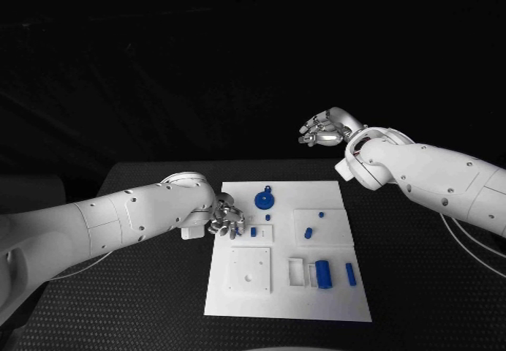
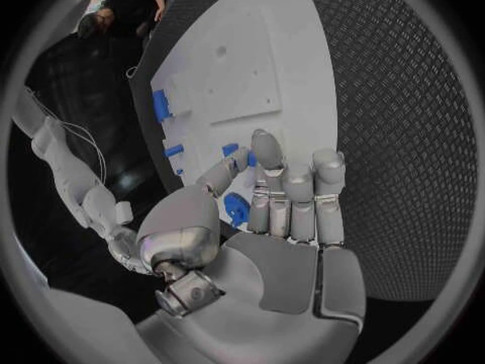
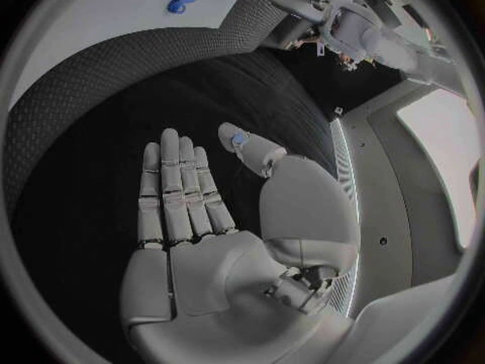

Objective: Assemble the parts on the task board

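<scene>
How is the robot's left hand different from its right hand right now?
The left hand is low over the white task board, next to the small blue parts; the right hand is raised high, away beyond the board's far edge. The left hand's fingers reach down toward the board; the right hand's fingers are stretched out beyond the black table's far edge. Both hands are silver, and both hold nothing.
</scene>
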